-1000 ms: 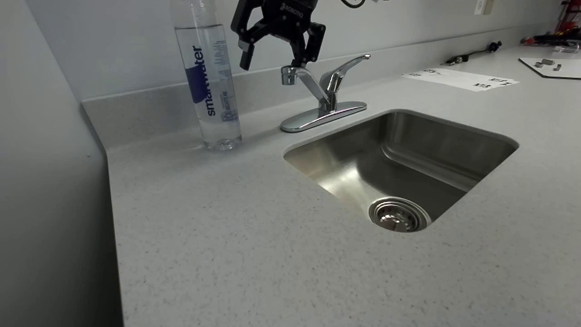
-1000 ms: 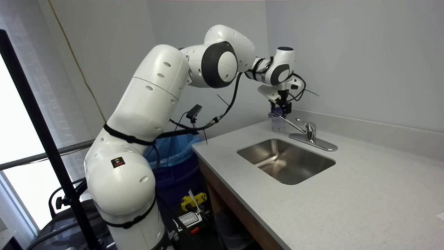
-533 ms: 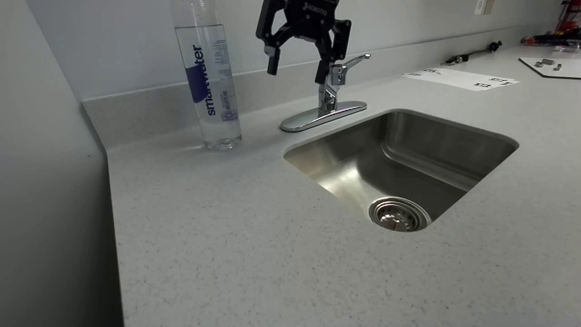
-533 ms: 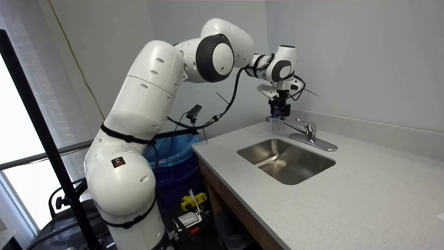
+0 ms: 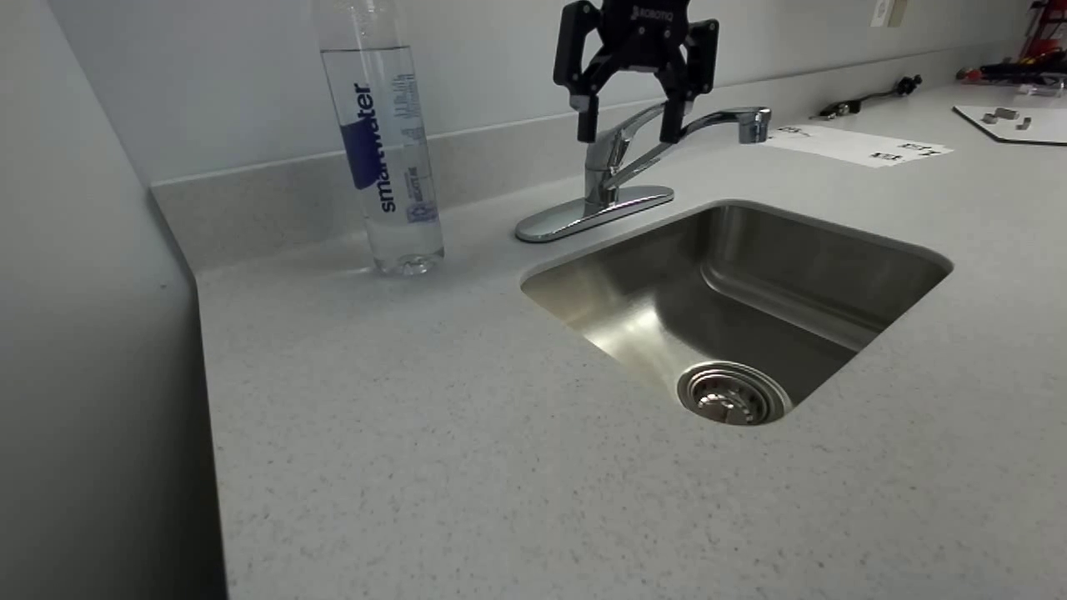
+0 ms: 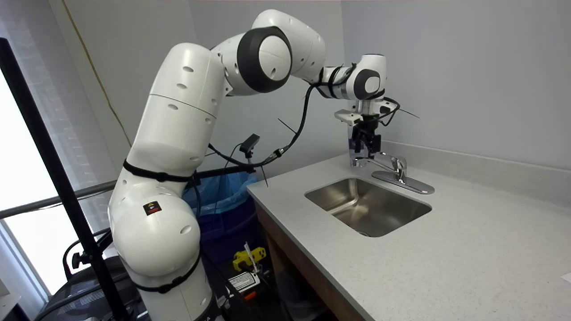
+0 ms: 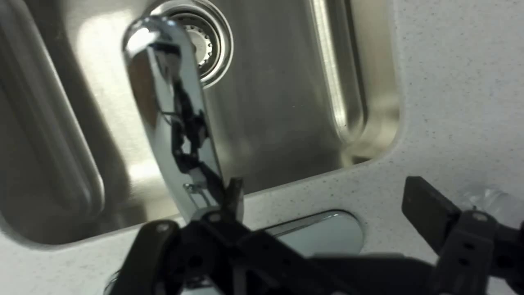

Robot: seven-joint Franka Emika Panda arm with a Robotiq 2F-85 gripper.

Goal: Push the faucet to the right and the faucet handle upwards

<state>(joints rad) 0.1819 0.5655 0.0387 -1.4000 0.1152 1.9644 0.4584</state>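
The chrome faucet spout (image 5: 725, 117) points to the right in an exterior view. It also shows in another exterior view (image 6: 366, 159) and, over the sink, in the wrist view (image 7: 176, 119). The faucet handle (image 5: 613, 146) (image 6: 398, 161) sits on top of the faucet body, its lever tilted up; its tip is hidden behind a finger. The handle also shows beside the arm. My gripper (image 5: 628, 129) is open, above the faucet base plate (image 5: 550, 222), fingers pointing down. In the wrist view (image 7: 323, 192), one finger is right beside the spout; whether they touch I cannot tell. Nothing is between the fingers.
A steel sink (image 5: 821, 250) lies in front of the faucet. A tall water bottle (image 5: 392, 167) stands left of the faucet on the counter (image 5: 375, 417). The backsplash and wall (image 5: 492, 167) are close behind the gripper. Paper sheets (image 5: 842, 146) lie farther right.
In an exterior view my gripper has moved right, and the spout has swung from pointing left, through the front, to pointing right. The bottle and the base plate have not moved.
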